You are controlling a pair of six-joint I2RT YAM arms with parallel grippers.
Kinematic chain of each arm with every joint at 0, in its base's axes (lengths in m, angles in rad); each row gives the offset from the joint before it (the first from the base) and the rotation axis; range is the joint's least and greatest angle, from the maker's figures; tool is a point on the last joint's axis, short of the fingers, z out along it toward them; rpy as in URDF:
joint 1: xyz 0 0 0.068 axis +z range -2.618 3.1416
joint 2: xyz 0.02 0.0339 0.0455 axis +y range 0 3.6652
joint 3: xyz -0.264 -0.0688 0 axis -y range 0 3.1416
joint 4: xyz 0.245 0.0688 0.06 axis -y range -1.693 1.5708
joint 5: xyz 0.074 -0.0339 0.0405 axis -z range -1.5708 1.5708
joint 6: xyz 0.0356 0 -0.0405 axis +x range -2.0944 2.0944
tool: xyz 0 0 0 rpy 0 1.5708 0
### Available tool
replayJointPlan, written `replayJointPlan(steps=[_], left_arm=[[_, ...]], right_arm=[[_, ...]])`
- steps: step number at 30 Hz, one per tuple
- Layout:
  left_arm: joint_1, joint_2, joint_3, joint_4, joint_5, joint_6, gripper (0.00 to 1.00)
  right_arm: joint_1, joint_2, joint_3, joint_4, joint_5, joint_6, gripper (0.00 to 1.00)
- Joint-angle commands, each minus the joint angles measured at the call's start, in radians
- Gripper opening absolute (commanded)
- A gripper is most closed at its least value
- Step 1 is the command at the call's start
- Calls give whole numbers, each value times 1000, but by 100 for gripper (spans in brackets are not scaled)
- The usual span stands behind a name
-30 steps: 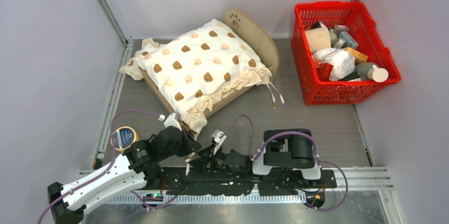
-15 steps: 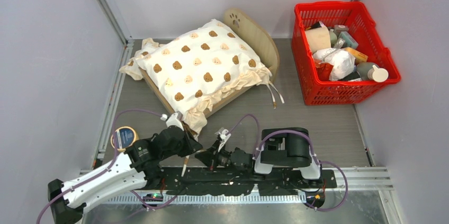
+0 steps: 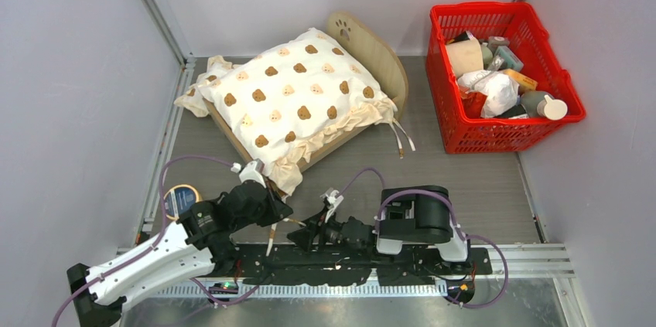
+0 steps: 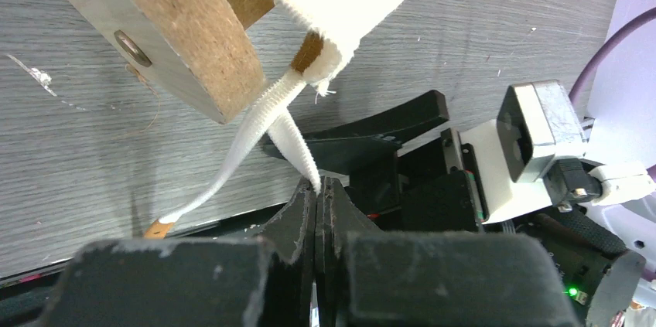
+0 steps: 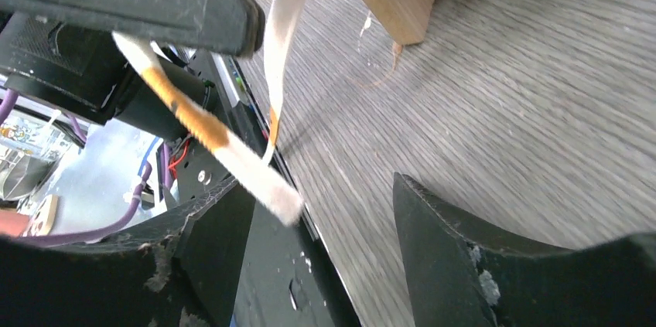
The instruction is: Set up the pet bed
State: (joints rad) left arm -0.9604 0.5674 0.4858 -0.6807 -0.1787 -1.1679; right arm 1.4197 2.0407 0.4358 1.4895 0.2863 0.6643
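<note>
Pinching a tie (image 4: pixel 300 149) at the bed (image 3: pixel 379 55) corner, with little slack to spare

The bed sits toward the back left of the table, its headboard at the far end and the cushion (image 3: pixel 294 95) spread over it. At the near corner, by the leg (image 4: pixel 178 41), two white ties hang from the cushion hem.

The left gripper (image 4: pixel 319 188) is fully closed on one tie, nipping it right at the fingertips. The second tie (image 4: pixel 224 176) hangs loose beside it, its white end over the black rail at the table's front edge. The right gripper (image 5: pixel 325 203) stands wide open and holds nothing. The pinched tie's free end dangles just by its left finger, at the edge of the gap.

Risks, as I judge them:
- The pinch is shallow, so any tug could slide the tie out.
- Pulling hard may drag the cushion off the frame, or shift the bed, which looks light.
- The right jaws could close on air, since the free end is barely inside the gap and seems free to swing.
- The two grippers work very close together, so a careless reach could knock one into the other.
</note>
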Motion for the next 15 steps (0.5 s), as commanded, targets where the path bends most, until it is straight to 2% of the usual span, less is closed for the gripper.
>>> replayJointPlan(steps=[1,7,12,15], left_arm=[[6,6,30,-1,-10,39,0],[10,8,38,15,24,79,0],[21,3,42,11,54,112,0],[24,4,43,34,83,144,0]], right_arm=[[8,-8,-94,129,58,38,72],[8,-32,-102,129,82,33,69],[8,-124,-214,129,270,62,67],[2,-157,-235,128,289,30,67]])
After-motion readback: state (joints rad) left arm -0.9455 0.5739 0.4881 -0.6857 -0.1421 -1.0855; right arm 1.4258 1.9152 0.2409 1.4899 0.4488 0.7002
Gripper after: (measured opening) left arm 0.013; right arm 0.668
